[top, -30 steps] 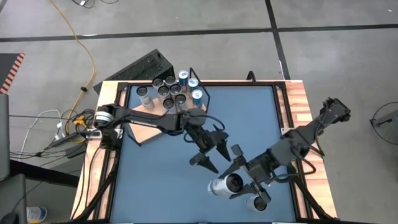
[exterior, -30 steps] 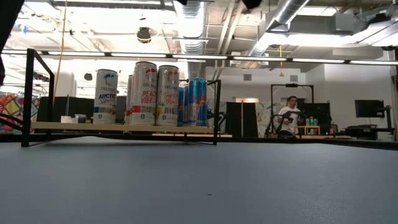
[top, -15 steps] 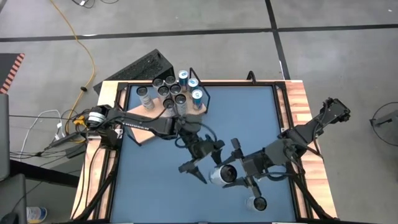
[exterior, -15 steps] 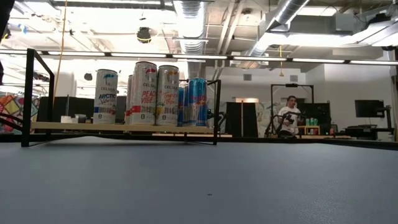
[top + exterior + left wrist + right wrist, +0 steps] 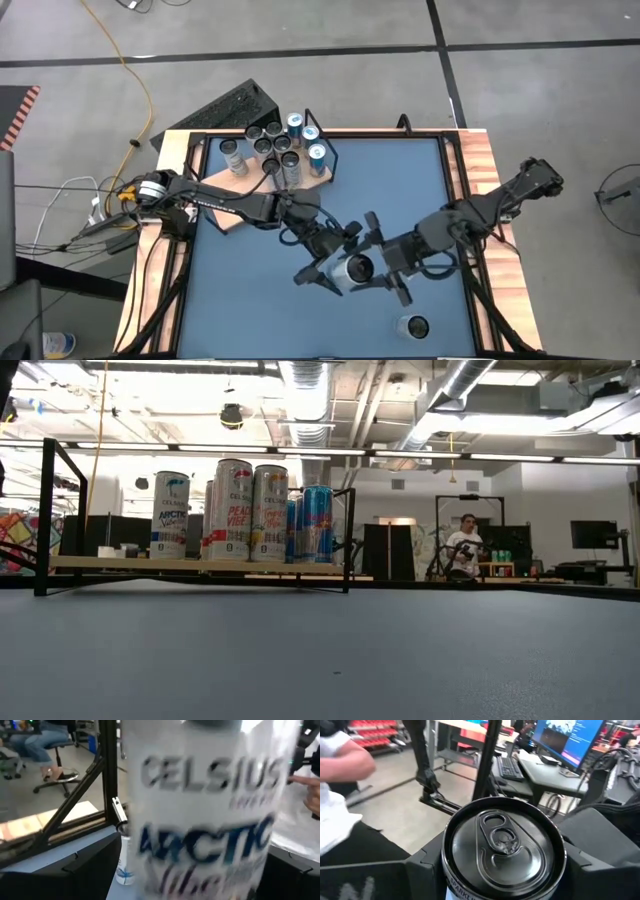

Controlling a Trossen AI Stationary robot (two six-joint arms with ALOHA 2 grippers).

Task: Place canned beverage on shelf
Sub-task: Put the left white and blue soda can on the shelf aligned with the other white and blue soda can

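Note:
A white canned beverage (image 5: 345, 272) hangs high over the middle of the blue tabletop, and my right gripper (image 5: 368, 268) is shut on it. My left gripper (image 5: 330, 255) is open, with a finger on either side of the same can (image 5: 200, 820), which it meets from the table's left. The shelf (image 5: 225, 215), a pale board with a black wire frame (image 5: 322, 140), lies at the far left; several cans (image 5: 235, 510) stand on it. My right gripper pinches the can's side wall just below its top rim (image 5: 470, 892) between its two fingers (image 5: 415, 870), reaching in about level from the table's right. The can is lifted clear, top up and tipped toward the wrist. My left gripper: I cannot tell whether its fingers touch the can.
One more can (image 5: 413, 326) stands on the tabletop near the front right. Wooden rails (image 5: 480, 190) and black frame bars border the table. A person (image 5: 465, 545) sits in the room far behind it.
My right gripper has carried the can toward the far edge and slightly toward the table's left, still clear of the table. My left gripper has rolled and shifted toward the can, so that the can now sits between its open fingers.

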